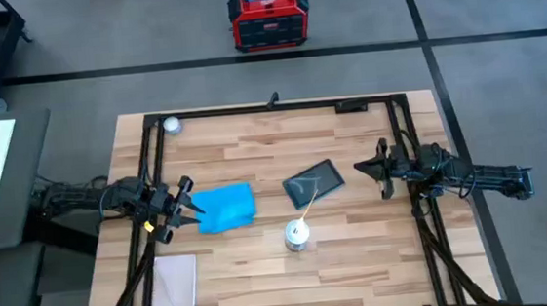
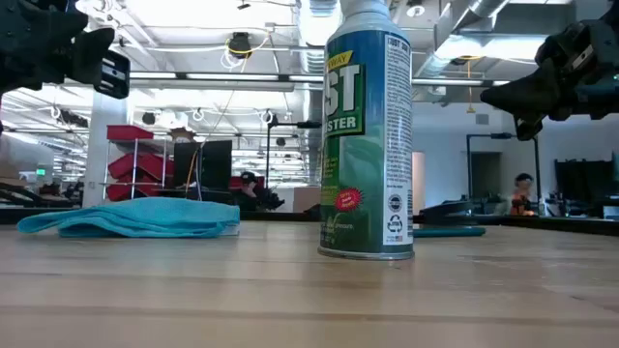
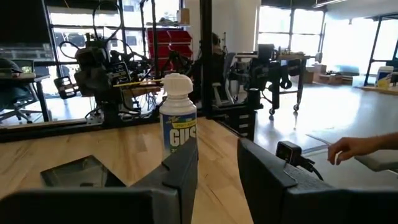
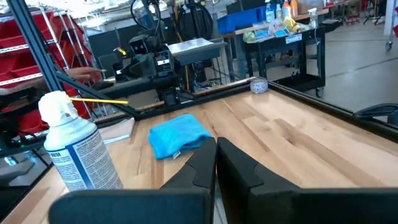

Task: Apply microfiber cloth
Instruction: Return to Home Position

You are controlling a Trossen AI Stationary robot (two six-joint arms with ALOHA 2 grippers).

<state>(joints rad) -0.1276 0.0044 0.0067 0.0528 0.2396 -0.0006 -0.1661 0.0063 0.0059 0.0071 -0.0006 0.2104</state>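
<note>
While both arms hang above the table w/ nothing held, the microfiber cloth (image 1: 225, 207) is seen lying folded on the wooden table (image 1: 379, 252), left of centre and apart from the other items. The left gripper (image 1: 191, 200) is held just left of the cloth's left edge and, in the low view, well above the boards. Its fingers (image 3: 180, 180) are parted by a moderate gap & nothing is gripped between them. The right gripper (image 1: 360, 169) is raised at the right side of the table, pointing left toward the dark tablet (image 1: 313, 182). Its fingers (image 4: 242, 168) are drawn almost together, w/ only a thin slit between, & nothing is held.

The tablet lies flat approx. at table centre, right of the cloth and not touching it. A spray can (image 1: 298, 235) w/ a white cap stands upright nearer the front edge, between cloth & tablet, touching neither. A thin straw (image 1: 308, 212) is seen running from its top toward the tablet. A pale sheet (image 1: 176, 286) lies at the near left corner, & a small round object (image 1: 172, 125) at the far left corner. Beyond the far edge, a red & black box (image 1: 265, 19) sits on the floor. A person's hand (image 3: 354, 149) is caught in the left wrist view, off the table.
</note>
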